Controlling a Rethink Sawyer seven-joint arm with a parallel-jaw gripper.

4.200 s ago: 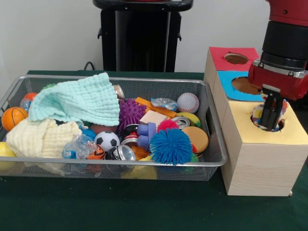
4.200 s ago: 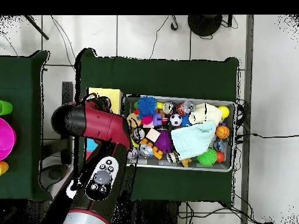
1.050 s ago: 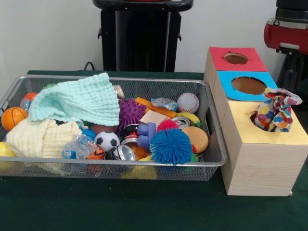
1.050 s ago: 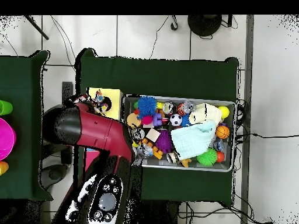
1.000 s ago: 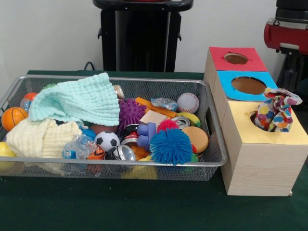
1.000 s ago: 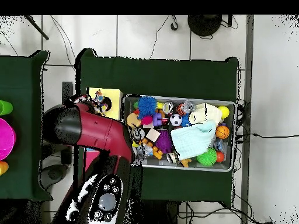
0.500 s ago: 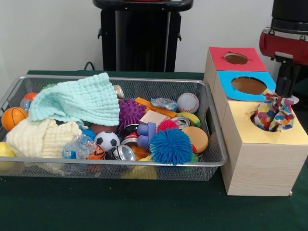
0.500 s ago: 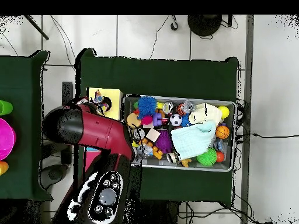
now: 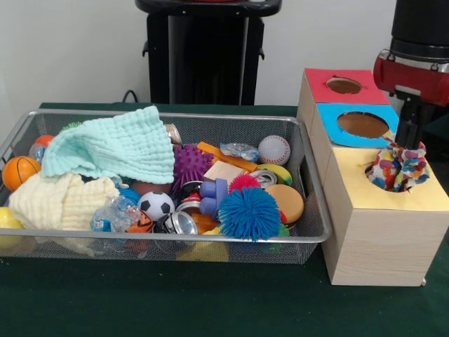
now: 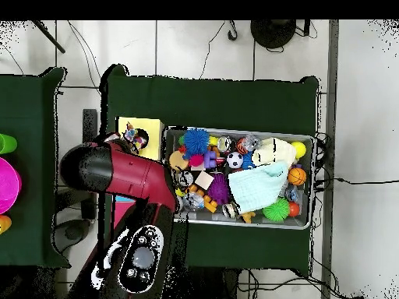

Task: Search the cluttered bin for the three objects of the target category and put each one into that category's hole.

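In the front view the gripper (image 9: 409, 144) comes down from twelve o'clock onto a blotched cloth (image 9: 398, 168) bunched in the hole (image 9: 382, 179) of the yellow-topped wooden box (image 9: 382, 239). The cloth's top touches the dark tip of the tool, and the rest of it sinks into the round opening, with folds spilling over the rim toward three o'clock. The fingers are closed and can be seen above the cloth. The red and black arm (image 9: 419, 63) rises above it at the picture's right edge.

At nine o'clock from the box, just beside it, stands the wire basket (image 9: 309, 232), full of toys. A mint-green cloth (image 9: 116, 147) lies on top at its left half, over a cream cloth (image 9: 56, 200). A blue spiky ball (image 9: 249, 213) sits near the front rim, a small soccer ball (image 9: 155, 204) at nine o'clock from it, and a baseball (image 9: 273, 149) toward the back.

Behind the yellow top come a blue-topped hole (image 9: 362, 124) and a red-topped hole (image 9: 344, 85).

In the overhead view the arm (image 10: 117, 175) covers only a corner of the box (image 10: 152, 124).
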